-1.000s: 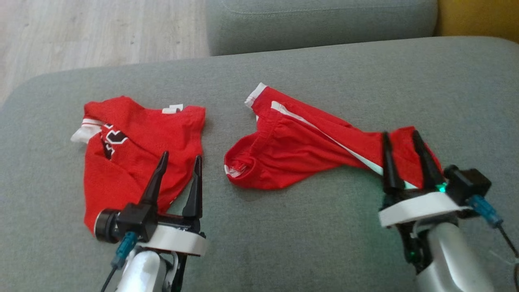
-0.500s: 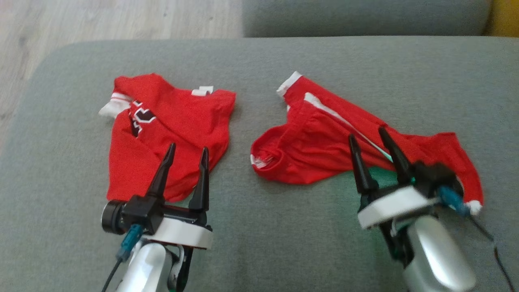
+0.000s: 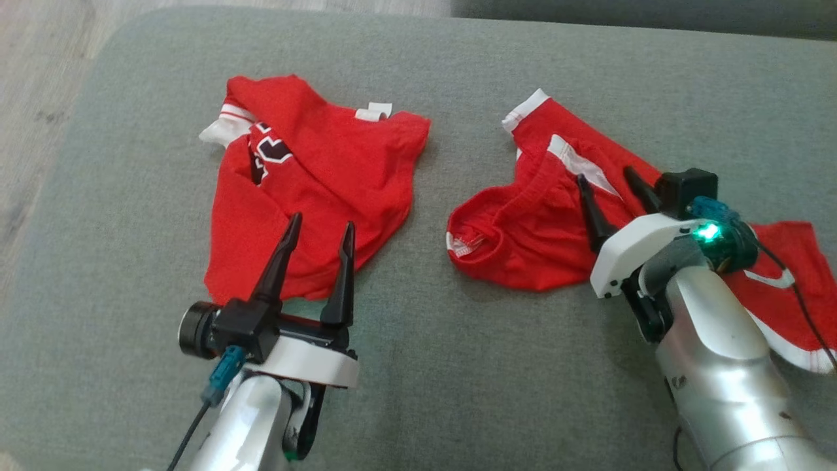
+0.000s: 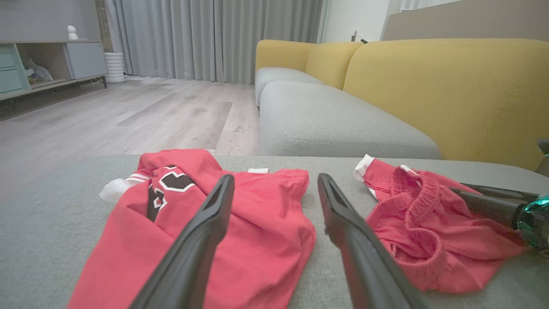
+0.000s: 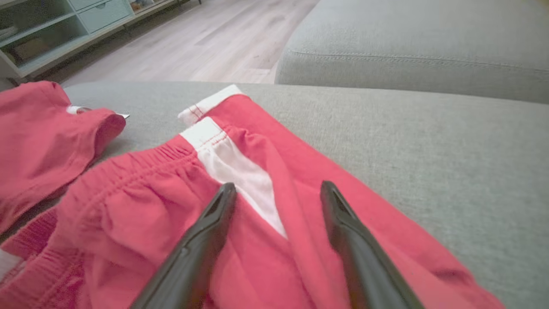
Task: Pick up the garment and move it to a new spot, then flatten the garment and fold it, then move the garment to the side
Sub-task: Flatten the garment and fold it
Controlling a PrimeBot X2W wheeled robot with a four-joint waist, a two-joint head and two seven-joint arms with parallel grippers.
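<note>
Two red garments are lying on the grey sofa cushion (image 3: 458,366). A jersey (image 3: 314,190) with a dark crest is sitting crumpled on the cushion's left half. A pair of shorts (image 3: 523,242) with white side stripes is sprawling across its right half, one leg trailing toward the cushion's right edge.

The left arm (image 3: 255,418) is rising from the cushion's near edge, its forearm sloping forward and its two dark fingers (image 3: 281,261) pointing away over the jersey's near hem. The left jaws are standing wide apart and gripping nothing.

The right arm (image 3: 713,353) is reaching in from the cushion's near right corner, with the wrist tipping down and turning inward. Its fingers (image 3: 592,209) are slanting onto the shorts just behind the elastic waistband. The right jaws are also gaping fully, with a white stripe showing between the two fingers and no cloth pinched. Whether the tips are pressing the fabric is unclear.
</note>
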